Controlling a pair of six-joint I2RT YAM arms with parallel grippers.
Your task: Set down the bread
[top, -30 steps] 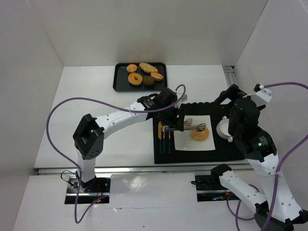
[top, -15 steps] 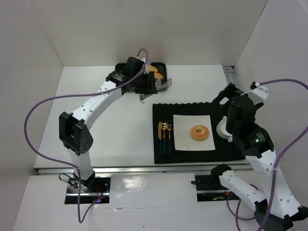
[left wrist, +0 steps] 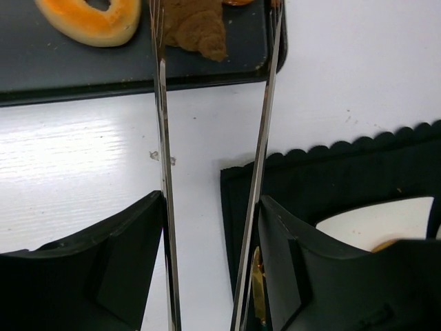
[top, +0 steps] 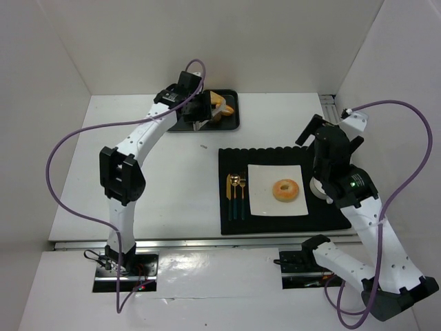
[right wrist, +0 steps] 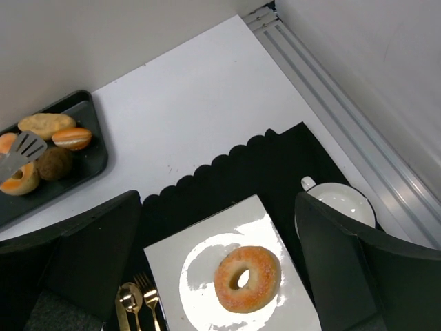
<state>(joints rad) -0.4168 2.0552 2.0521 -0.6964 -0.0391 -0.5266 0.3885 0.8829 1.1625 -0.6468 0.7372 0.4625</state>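
White walls closed in a white worktop (top: 151,179). The left claw (left wrist: 210,207) was clamped on a pair of metal tongs (left wrist: 162,138), one finger pressed against each arm. The two arms stood apart with a brown roll visible between them, though their tips ran out of the wrist view. They reached over the near edge of a dark tray (left wrist: 83,69), which sat beyond the white plate (top: 262,203) and off to its left. The brown roll (left wrist: 200,27) lay close to the tips and a pale ring (left wrist: 89,21) beside it.

The right claw (right wrist: 219,207) hung spread wide and empty above the plate's right side. A white cup (right wrist: 341,203) stood just right of the plate, gold cutlery (top: 236,196) just left of it, and a black mat (top: 275,155) lay under all three.

The task looked done, or nearly so. One bread ring (right wrist: 264,272) lay flat near the middle of the plate, with nothing touching it. If only one piece was wanted, what remained was to put the tongs down. If more were wanted, the left claw was placed to take another from the tray, and the pictures could not say which.

The bread ring was well apart from the left claw, which was out over the tray beyond the plate. It lay almost directly below the right claw, clear of both fingers.
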